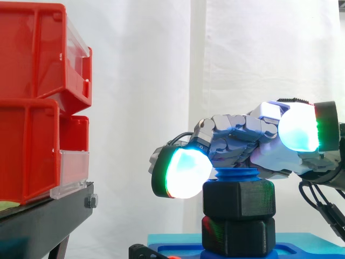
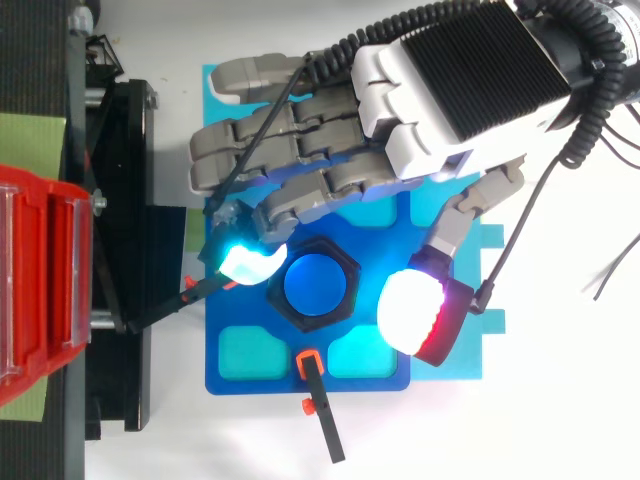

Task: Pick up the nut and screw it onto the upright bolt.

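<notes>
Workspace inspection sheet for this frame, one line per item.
surface: blue base plate with cyan pockets, on a white table.
job's things: blue bolt upright; black upper nut on it, bolt top showing above; black lower nut beneath.
clutter: black rod with orange tip at the plate's edge.
hand: hand over the bolt, fingers relaxed; one fingertip by the upper nut's edge, contact unclear; thumb pad apart from it.
cables: black cables along the hand and wrist.
surroundings: red bins on black stand, white curtain.
</notes>
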`<move>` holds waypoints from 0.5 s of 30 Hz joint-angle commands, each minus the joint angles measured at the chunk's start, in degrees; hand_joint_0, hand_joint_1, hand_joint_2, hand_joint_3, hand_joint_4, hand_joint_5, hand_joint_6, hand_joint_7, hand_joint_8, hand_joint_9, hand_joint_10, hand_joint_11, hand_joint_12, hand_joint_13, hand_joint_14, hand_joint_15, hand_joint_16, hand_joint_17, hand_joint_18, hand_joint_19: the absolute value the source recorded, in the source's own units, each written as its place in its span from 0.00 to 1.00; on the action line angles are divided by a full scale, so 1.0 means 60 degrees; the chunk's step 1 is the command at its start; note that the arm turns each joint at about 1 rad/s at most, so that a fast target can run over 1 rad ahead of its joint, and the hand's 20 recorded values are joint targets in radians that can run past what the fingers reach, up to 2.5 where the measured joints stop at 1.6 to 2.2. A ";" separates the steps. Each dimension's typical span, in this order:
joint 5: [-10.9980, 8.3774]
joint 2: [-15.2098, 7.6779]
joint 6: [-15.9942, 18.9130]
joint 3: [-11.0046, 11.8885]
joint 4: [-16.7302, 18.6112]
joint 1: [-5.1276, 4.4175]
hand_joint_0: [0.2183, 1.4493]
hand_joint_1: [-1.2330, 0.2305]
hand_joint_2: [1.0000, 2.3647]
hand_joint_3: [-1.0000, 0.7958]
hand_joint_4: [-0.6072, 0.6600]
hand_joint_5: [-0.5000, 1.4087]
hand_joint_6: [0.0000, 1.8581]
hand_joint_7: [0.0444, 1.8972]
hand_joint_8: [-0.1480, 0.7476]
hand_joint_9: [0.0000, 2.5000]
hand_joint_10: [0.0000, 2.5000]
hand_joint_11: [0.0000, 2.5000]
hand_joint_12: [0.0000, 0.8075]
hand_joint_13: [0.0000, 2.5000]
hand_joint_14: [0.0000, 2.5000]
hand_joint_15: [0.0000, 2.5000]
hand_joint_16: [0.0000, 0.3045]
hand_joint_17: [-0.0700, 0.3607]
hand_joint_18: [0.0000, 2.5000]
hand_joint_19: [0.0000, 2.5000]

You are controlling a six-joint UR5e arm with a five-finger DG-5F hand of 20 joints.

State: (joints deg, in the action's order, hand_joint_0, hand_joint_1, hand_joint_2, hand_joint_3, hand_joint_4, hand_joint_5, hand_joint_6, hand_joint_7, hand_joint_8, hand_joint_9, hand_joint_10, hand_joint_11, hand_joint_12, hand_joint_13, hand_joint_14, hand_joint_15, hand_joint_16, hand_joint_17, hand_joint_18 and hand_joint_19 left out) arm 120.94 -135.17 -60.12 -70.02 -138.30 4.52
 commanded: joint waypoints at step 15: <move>-0.0001 -0.0001 -0.0263 -0.0005 0.0052 0.0068 0.19 0.70 0.00 0.28 0.62 0.25 0.36 0.65 0.50 0.27 0.00 0.00 0.35 0.20 0.00 0.00 0.08 0.29 0.05 0.00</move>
State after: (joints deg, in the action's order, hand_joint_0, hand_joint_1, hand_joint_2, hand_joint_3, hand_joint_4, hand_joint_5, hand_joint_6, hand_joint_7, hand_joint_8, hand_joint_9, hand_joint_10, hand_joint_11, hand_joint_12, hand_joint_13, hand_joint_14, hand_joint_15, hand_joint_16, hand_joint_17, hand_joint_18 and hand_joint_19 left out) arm 120.93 -135.20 -61.54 -70.05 -138.00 4.81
